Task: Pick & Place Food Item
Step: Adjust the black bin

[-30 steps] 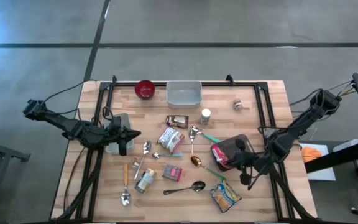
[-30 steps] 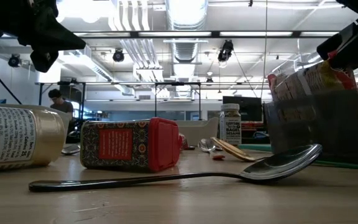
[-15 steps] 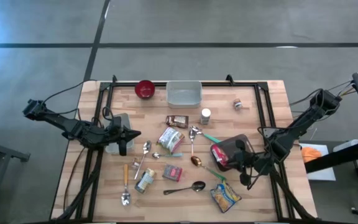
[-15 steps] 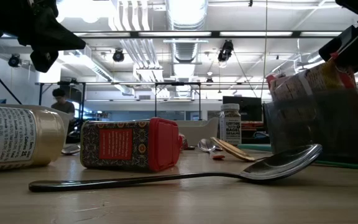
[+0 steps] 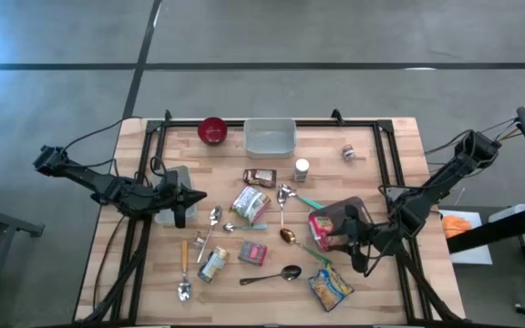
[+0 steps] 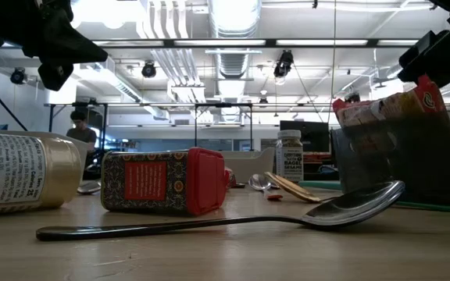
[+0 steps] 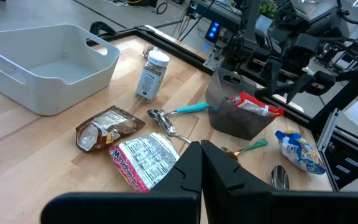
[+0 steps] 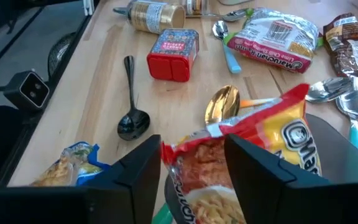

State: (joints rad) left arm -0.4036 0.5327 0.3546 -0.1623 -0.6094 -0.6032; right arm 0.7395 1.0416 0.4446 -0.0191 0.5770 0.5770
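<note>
Fingers (image 8: 138,168) newly parted around snack packet (image 8: 253,149)

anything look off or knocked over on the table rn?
Mostly clutter. The red-and-yellow snack bag sits inside the dark bin, its top end sticking up above the rim, with the right gripper open around its end. The red-lidded tin and a glass jar lie on their sides. Nothing spilled.

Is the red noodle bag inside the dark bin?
Yes, the noodle bag sits in the dark bin, its top sticking above the rim.
</note>
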